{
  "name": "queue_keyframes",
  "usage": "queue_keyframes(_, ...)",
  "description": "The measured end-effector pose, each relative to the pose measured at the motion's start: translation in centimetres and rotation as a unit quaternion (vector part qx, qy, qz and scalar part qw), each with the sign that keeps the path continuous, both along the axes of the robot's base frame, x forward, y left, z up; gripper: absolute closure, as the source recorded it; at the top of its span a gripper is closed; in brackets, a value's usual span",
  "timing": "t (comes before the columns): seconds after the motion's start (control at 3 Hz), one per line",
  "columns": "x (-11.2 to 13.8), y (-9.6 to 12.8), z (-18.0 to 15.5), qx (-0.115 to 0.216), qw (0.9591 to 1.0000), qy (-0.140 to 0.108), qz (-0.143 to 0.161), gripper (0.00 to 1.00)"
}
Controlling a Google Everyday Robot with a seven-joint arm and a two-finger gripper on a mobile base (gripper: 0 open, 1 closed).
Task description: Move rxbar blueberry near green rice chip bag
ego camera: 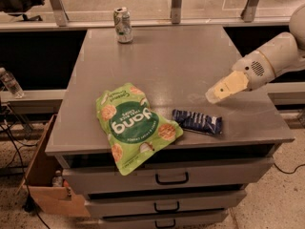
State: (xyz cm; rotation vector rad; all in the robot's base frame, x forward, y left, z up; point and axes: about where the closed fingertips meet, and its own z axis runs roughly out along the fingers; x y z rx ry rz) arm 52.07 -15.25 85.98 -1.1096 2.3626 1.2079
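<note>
Hovering above the right part of the grey surface (176, 56), close to its right edge: claw (217, 93), tan, angled down toward the front-left corner, on a white arm (271, 61) reaching in from beyond the right edge. Grasping nothing that can be seen; released or clenched, cannot tell.

Just in front of the claw and apart from it, lying flat near the front edge, right of the middle: rxbar blueberry (197, 121), long side roughly along that edge. Immediately to its left: green rice chip bag (135, 126), flat, printed face up, its lower end drooping over the front edge. Left end of the bar right against the bag's right border; touching or not, cannot tell.

Well apart at the back edge, left of the middle: silver can (123, 25), upright.

Under the surface: stacked drawers (209, 175) with dark handles, contents hidden.

On the speckled floor below the front-left corner: open cardboard box (43, 175), something small inside, too unclear to name. Beyond the left edge: clear plastic bottle (10, 82) on a low ledge. Behind the back edge: metal railing posts.
</note>
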Motion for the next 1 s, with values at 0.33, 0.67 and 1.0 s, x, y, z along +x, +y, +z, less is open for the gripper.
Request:
queue_keyframes(0.33, 0.0, 0.0, 0.1, 0.000, 1.0000, 0.000, 0.000, 0.14)
queue_keyframes(0.67, 0.0, 0.0, 0.2, 0.000, 1.0000, 0.000, 0.000, 0.38)
queue_keyframes(1.0, 1.5, -1.7, 2.2, 0.019, 0.9991, -0.037, -0.011, 0.45)
